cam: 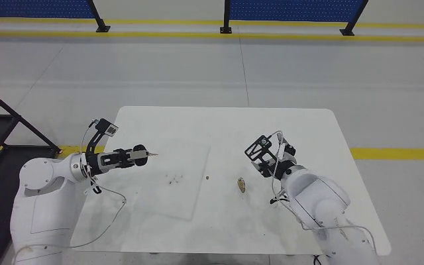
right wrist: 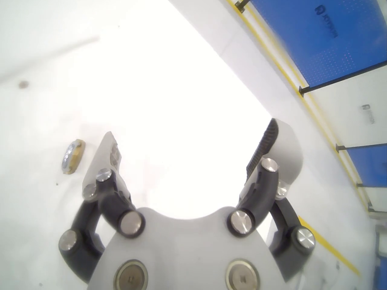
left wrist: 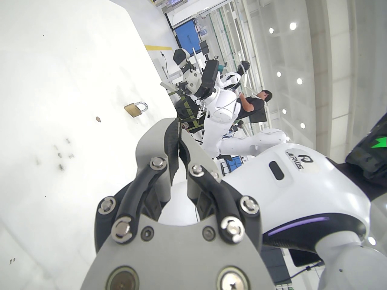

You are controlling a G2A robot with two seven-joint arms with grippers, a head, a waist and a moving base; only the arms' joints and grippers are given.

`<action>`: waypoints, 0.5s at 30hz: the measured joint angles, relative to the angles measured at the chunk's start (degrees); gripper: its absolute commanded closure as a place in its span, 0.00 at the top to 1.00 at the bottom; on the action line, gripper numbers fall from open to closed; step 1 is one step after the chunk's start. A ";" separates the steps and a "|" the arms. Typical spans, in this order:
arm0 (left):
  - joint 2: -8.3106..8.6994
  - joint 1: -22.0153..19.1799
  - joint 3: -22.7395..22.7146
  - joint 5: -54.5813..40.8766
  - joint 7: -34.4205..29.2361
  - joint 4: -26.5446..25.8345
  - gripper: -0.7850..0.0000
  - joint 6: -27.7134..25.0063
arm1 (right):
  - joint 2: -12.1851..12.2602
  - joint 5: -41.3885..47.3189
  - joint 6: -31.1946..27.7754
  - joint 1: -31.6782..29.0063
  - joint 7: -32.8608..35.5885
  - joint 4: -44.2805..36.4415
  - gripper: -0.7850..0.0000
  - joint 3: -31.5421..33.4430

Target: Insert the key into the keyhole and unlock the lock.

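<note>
Left gripper (cam: 146, 156) clamped on key (cam: 154, 154), tip pointing toward lock (cam: 241, 185); I read that as pre-aim. Lock stands upright on table (cam: 298, 132), well apart from key. Right gripper (right wrist: 190, 135) spread wide near lock, likely to brace it.

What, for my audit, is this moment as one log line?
left pincer: shut on key | right pincer: open | lock: standing free, unheld
</note>
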 measured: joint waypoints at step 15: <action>0.00 0.00 0.00 0.00 0.00 0.00 0.00 0.00 | -1.65 25.57 5.93 11.59 23.18 2.83 1.00 -1.86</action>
